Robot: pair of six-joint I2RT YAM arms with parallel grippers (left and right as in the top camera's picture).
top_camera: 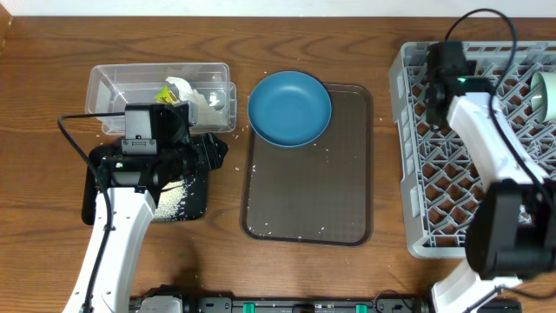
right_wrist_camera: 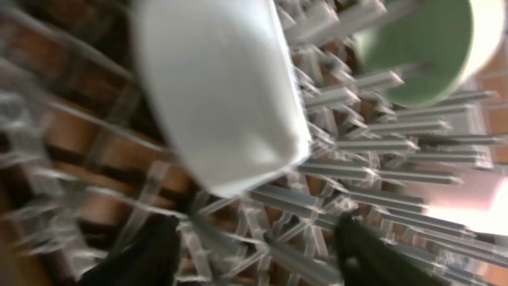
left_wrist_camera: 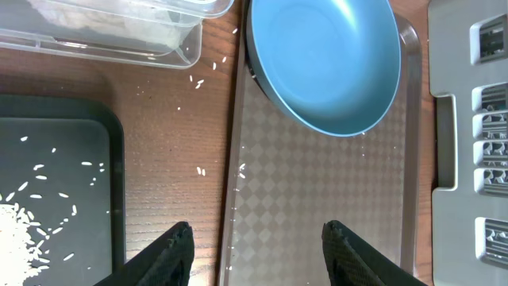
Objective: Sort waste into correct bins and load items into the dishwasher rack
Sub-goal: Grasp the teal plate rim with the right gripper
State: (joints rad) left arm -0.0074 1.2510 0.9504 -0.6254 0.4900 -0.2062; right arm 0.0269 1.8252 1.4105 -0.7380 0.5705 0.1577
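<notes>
Right hand parted, empty, near pale bowl in rack; left hand half-open, empty.

I log a blue plate on a brown serving tray with a fine diamond pattern, and the table is brown wood grain. White rice shows against the black tray, and the clear tub shows a yellow-green wrapper. The rack is grey, with one mint-green bowl and one white bowl.
</notes>
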